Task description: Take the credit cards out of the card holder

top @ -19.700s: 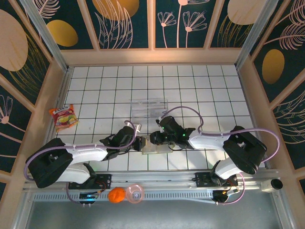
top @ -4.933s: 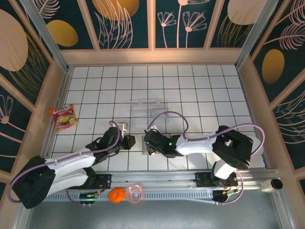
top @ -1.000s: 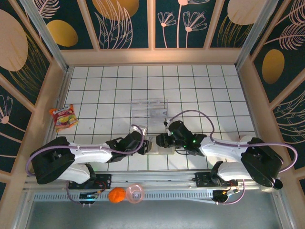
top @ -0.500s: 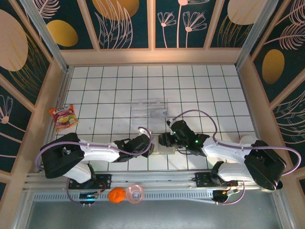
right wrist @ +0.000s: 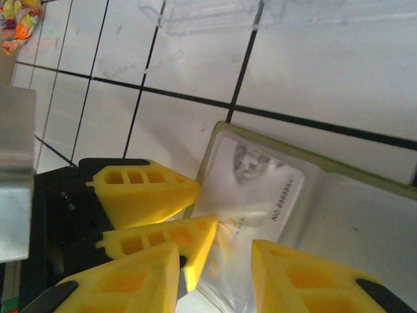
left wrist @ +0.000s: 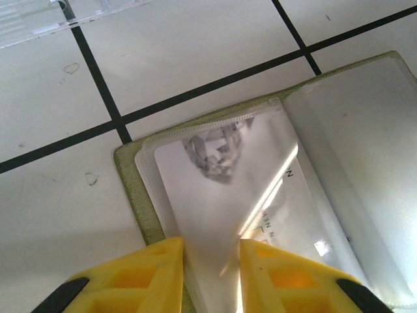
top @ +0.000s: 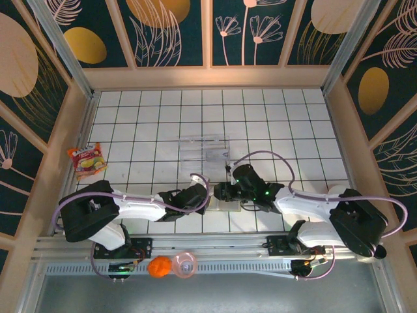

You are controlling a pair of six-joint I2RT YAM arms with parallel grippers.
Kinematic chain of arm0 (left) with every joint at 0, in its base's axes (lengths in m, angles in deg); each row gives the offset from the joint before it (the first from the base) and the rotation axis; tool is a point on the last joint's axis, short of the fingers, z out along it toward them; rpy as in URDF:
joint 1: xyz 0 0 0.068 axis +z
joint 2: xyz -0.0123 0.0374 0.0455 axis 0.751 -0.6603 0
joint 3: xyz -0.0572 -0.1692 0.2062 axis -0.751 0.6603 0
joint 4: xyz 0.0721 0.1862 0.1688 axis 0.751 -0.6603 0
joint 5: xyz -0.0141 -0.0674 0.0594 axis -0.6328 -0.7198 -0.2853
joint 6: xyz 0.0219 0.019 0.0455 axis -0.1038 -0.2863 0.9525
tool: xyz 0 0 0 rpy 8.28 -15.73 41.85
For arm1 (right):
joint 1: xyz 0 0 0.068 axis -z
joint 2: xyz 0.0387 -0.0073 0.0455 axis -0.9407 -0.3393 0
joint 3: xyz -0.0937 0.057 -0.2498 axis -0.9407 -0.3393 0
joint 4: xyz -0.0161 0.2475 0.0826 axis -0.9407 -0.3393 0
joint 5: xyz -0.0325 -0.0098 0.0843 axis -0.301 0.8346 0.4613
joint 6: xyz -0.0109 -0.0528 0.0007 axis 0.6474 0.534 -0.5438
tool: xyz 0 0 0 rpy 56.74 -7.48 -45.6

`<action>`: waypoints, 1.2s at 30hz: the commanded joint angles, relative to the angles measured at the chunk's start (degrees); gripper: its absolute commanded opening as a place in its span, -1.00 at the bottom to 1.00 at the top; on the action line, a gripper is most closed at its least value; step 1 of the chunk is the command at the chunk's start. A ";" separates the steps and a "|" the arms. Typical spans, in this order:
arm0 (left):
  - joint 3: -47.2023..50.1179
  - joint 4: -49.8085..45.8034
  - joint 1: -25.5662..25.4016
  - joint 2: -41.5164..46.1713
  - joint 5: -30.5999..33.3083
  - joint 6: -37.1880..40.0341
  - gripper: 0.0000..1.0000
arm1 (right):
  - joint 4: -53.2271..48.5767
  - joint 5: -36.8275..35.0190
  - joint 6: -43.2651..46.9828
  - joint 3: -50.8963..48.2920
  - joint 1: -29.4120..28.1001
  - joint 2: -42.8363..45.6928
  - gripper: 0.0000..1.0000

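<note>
With the card holder [top: 219, 201] opened at six o'clock on the table [top: 293, 124], one credit card is already freed; another is straddled by the narrowly parted left gripper [left wrist: 212, 251], grip undeterminable, and the right gripper [right wrist: 215, 251] is seen open.

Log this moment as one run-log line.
left pincer: jaws apart astride credit card edge | right pincer: open over card holder | credit cards: one out, one not yet out

Left pincer [left wrist: 211, 277] straddling credit card [left wrist: 225, 195] inside card holder [left wrist: 133, 192].
</note>
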 commanded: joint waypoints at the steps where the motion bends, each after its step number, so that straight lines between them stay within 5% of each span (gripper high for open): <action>1: 1.01 -1.25 -0.48 -0.82 -1.45 -1.03 -0.40 | 6.33 5.57 -3.21 -1.15 0.48 -2.94 -0.31; 36: 1.78 0.21 -0.53 -0.04 -2.17 -1.46 -0.37 | 5.07 9.04 -5.94 -1.85 -1.25 -7.12 -0.25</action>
